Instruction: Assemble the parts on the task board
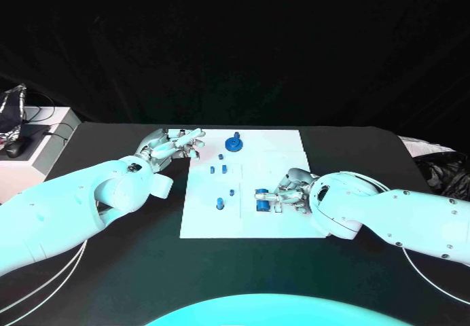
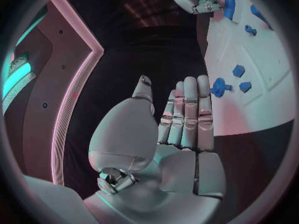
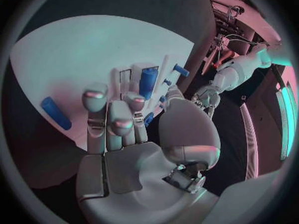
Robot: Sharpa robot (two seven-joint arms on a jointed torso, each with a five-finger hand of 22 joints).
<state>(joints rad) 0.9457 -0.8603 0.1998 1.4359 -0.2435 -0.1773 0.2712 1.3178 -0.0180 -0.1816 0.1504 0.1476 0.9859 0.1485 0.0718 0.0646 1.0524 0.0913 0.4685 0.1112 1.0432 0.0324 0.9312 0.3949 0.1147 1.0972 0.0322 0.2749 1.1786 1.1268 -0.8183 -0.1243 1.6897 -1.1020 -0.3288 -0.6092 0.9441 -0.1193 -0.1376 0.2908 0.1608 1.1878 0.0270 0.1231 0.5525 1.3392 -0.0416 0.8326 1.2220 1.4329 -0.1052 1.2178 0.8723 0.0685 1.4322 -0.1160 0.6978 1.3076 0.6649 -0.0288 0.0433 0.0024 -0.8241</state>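
The white task board [image 1: 284, 153] lies mid-table. A round blue part [image 1: 234, 143] stands at its far side, and small blue parts [image 1: 219, 202] are dotted down its left half. My right hand [image 1: 291, 191] hovers over the board with fingers curled at a larger blue part [image 1: 263, 202]. In the right wrist view that part [image 3: 148, 82] stands in a white holder just beyond my fingertips [image 3: 134, 102]; whether they grip it is unclear. My left hand [image 1: 176, 145] hovers at the board's far left corner, fingers [image 2: 190, 109] straight and together, holding nothing.
A loose blue bar [image 3: 56, 113] lies on the board on the side of my right hand away from the thumb. The black table [image 1: 117, 272] surrounds the board. A white box with cables [image 1: 39, 146] stands beyond the table's left edge.
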